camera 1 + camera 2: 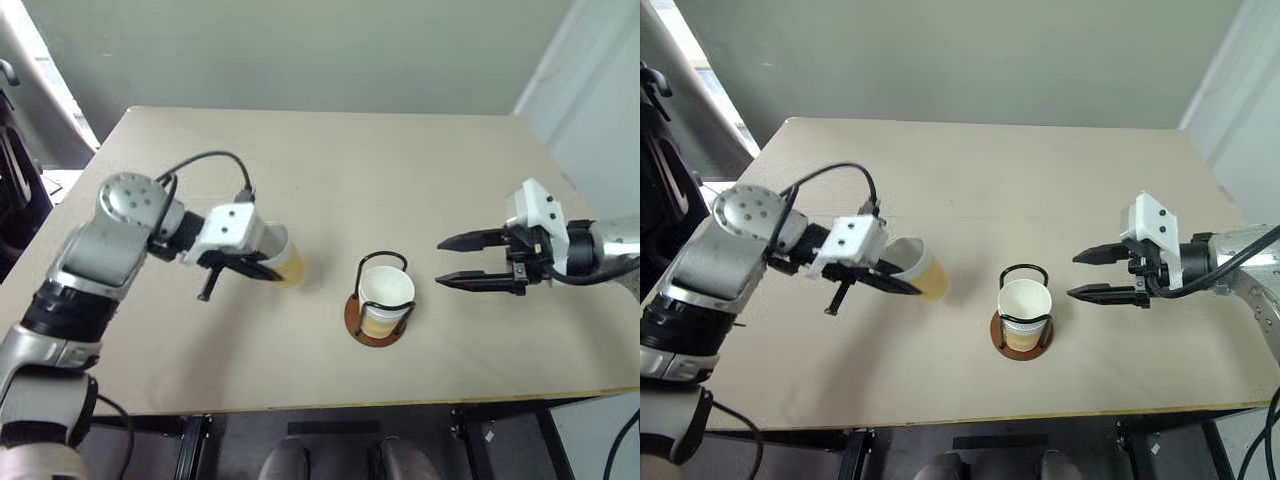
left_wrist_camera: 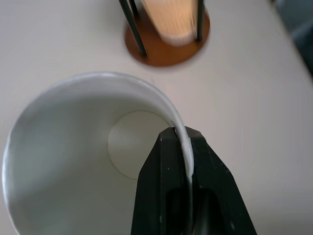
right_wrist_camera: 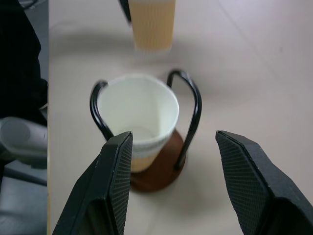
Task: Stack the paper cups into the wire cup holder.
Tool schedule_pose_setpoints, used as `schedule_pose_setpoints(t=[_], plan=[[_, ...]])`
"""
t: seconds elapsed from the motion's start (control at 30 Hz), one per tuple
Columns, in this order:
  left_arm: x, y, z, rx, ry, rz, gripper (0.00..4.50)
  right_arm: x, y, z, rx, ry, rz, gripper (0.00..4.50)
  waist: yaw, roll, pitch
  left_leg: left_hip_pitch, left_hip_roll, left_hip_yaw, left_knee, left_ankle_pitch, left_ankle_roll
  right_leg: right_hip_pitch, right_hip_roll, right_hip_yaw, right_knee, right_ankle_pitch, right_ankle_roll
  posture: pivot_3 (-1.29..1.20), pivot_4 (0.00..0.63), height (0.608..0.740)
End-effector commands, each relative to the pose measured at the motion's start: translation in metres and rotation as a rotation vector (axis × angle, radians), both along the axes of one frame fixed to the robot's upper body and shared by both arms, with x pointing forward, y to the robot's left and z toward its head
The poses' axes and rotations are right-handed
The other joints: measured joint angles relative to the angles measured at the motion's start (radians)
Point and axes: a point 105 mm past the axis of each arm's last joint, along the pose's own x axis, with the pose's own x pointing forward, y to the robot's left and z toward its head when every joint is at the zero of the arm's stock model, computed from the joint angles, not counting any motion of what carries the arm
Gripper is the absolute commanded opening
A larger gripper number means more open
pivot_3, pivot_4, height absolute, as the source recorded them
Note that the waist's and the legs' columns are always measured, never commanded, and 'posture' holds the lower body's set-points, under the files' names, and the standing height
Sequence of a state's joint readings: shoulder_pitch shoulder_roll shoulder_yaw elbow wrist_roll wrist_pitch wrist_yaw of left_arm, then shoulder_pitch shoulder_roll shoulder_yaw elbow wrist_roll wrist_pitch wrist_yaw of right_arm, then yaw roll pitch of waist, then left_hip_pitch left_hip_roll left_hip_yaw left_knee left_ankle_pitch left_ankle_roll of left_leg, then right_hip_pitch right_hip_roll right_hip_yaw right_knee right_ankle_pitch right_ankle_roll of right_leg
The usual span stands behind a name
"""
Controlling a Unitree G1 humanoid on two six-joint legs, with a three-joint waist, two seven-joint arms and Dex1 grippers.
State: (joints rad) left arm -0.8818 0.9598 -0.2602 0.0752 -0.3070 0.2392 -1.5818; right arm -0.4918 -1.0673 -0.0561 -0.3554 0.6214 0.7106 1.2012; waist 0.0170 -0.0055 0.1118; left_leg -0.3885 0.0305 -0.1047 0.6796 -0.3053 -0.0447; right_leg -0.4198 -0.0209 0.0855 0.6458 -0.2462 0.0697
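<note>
Pinching the rim of a paper cup (image 1: 283,256), the left gripper (image 1: 245,266) is clamped shut. The right gripper (image 1: 452,261) is held empty, fingers spread, beside the wire cup holder (image 1: 377,322), where another cup (image 1: 386,297) is seated.

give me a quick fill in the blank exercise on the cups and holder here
1. The left gripper is pinching the ____ of a paper cup.
2. Another paper cup stands inside the ____.
3. The right gripper has its jaws ____ and holds nothing.
4. The holder's upright loops are made of black ____.

Missing words: rim; wire cup holder; open; wire
</note>
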Motion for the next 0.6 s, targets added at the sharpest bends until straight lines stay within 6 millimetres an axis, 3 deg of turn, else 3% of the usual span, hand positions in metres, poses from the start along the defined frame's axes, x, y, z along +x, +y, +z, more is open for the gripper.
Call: schedule_pose_setpoints(t=[0.03,0.3,0.43,0.6], plan=[[-0.006,-0.011,0.025,-0.042,-0.001,-0.070,0.08,-0.001,-0.009,0.010,-0.011,-0.044,-0.026,2.69,0.001,0.000,0.000,0.000,0.000,0.000,0.000,0.000,0.000,0.000,0.000,0.000,0.000,0.000,0.000,0.00,0.150,0.740],[0.006,-0.049,0.075,-0.149,-0.073,-0.174,0.08,-0.002,-0.024,0.001,-0.046,-0.001,-0.074,2.69,0.008,0.000,0.000,0.000,0.000,0.001,0.002,0.000,0.000,0.001,-0.001,0.001,-0.001,0.001,0.002,0.00,0.150,0.740],[-0.002,-0.073,0.083,-0.203,-0.020,-0.275,0.08,-0.003,-0.026,0.000,-0.039,0.006,-0.078,2.69,0.008,0.000,0.000,-0.001,0.000,0.001,0.002,0.000,0.001,0.001,0.000,0.001,-0.001,0.001,0.002,0.00,0.150,0.740],[-0.014,-0.091,0.078,-0.192,0.034,-0.372,0.08,-0.004,-0.022,0.001,-0.029,0.001,-0.068,2.69,0.008,0.000,0.000,-0.001,0.000,0.001,0.002,0.000,0.001,0.001,0.000,0.001,-0.001,0.002,0.004,0.00,0.150,0.740]])
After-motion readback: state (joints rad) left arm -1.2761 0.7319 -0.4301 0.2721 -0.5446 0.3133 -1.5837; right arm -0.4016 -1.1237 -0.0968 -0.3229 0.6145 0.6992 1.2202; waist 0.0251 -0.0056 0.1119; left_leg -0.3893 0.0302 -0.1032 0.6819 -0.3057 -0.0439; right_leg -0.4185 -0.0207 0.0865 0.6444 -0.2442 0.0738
